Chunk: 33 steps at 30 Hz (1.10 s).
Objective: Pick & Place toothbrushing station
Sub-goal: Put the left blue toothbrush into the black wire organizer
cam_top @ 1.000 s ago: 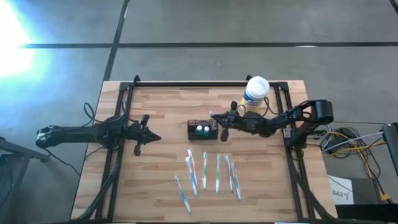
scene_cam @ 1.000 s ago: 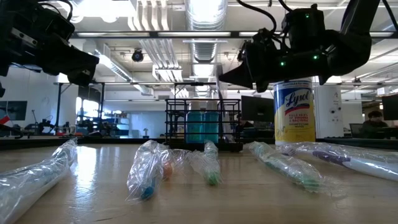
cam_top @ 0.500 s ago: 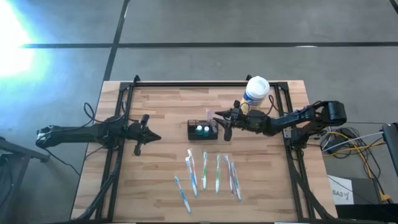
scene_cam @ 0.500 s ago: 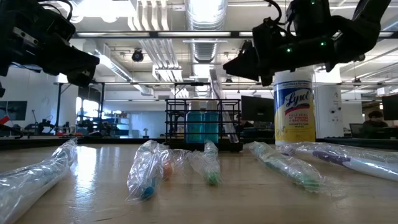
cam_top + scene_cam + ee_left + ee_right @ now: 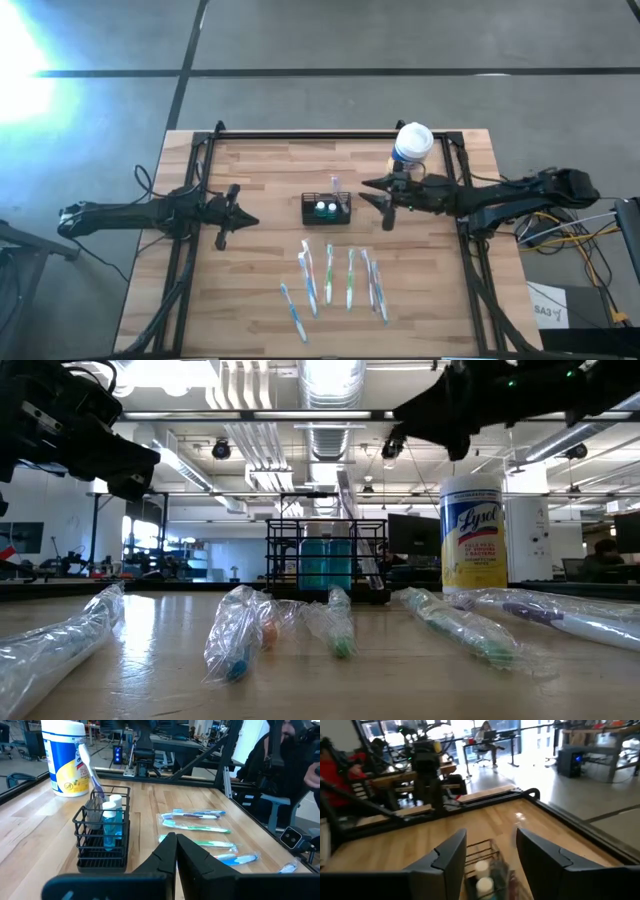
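While the small black wire-mesh caddy (image 5: 326, 210) stands mid-table, the right gripper (image 5: 378, 194) hangs just beside it, fingers spread and empty. Left gripper (image 5: 238, 219) waits pinched shut, well apart

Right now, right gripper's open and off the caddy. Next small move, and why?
Probably swing the right gripper toward the loose toothbrushes. It hangs open beside the caddy, holding nothing; one brush stands in the caddy, and wrapped ones lie on the table.
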Available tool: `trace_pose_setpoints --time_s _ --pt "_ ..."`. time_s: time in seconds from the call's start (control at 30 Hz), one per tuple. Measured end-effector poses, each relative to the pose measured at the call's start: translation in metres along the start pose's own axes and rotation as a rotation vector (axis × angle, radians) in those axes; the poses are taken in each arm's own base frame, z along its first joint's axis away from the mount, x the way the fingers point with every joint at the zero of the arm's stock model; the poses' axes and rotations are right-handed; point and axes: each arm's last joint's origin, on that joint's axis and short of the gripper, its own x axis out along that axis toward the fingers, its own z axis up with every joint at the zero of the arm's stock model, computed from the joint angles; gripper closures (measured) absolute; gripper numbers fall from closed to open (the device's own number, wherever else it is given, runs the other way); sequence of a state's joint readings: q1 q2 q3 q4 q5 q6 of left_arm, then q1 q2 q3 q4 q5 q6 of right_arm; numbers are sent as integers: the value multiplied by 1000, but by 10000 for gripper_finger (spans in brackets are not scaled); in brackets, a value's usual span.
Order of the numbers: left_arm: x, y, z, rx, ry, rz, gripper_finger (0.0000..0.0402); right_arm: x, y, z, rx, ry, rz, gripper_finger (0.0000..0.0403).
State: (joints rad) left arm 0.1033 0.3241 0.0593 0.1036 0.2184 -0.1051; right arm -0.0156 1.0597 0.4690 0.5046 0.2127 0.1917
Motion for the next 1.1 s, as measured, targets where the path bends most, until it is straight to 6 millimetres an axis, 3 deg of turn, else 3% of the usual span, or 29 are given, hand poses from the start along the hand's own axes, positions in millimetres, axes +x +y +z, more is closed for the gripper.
trace_pose_setpoints --time_s 0.17,0.33,0.43,0.63,0.77,1.1 --pt "0 0 0 -20 0 0 388 -15 16 -3 -13 63 13 253" --pt "0 0 0 -149 4 -13 388 -26 42 -15 -104 85 80 283" --pt "0 -5 -2 -152 44 -168 388 -27 55 -23 -103 93 86 308" --pt "5 -15 -9 -155 136 -293 388 -21 63 -40 -95 167 78 363" --pt "11 -20 -14 -203 258 -278 388 -15 64 -50 -60 203 62 390" --pt "20 -26 13 -142 213 -205 387 16 85 -57 -9 279 103 394"
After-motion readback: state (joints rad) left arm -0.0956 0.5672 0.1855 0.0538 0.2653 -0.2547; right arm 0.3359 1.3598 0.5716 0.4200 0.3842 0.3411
